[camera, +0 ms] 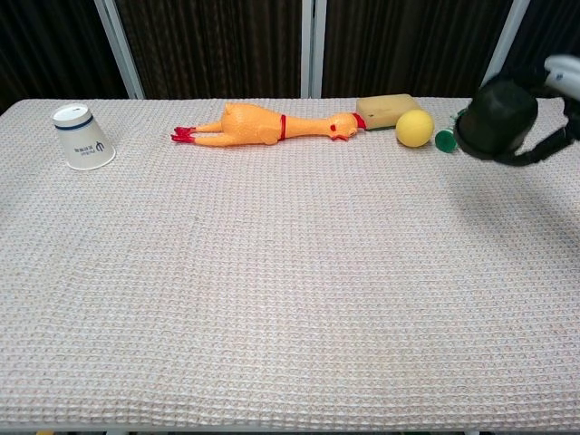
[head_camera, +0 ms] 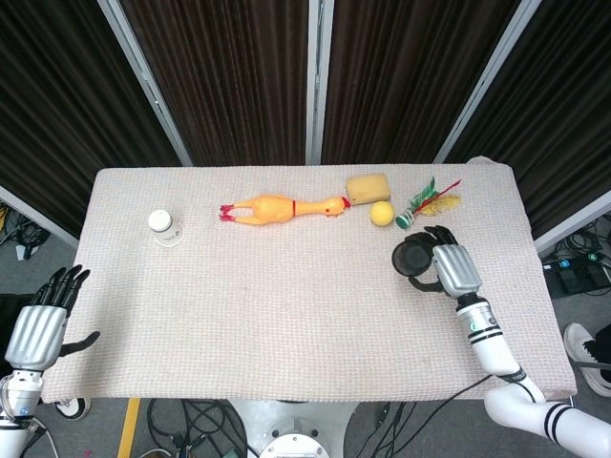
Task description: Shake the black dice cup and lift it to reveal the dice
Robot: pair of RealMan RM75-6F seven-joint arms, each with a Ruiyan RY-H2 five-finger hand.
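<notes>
My right hand (head_camera: 452, 270) grips the black dice cup (head_camera: 413, 260) at the right side of the table. In the chest view the black dice cup (camera: 497, 118) hangs in the air above the cloth, tilted, with the right hand (camera: 555, 109) partly cut off by the frame's edge. No dice show in either view. My left hand (head_camera: 40, 323) hangs open off the table's left front corner, holding nothing.
A yellow rubber chicken (head_camera: 279, 207), a sponge (head_camera: 368, 187), a yellow ball (head_camera: 382, 214) and a green feathered shuttlecock (head_camera: 420, 206) lie along the back of the table (head_camera: 286, 315). An upturned white paper cup (head_camera: 160, 222) stands at the back left.
</notes>
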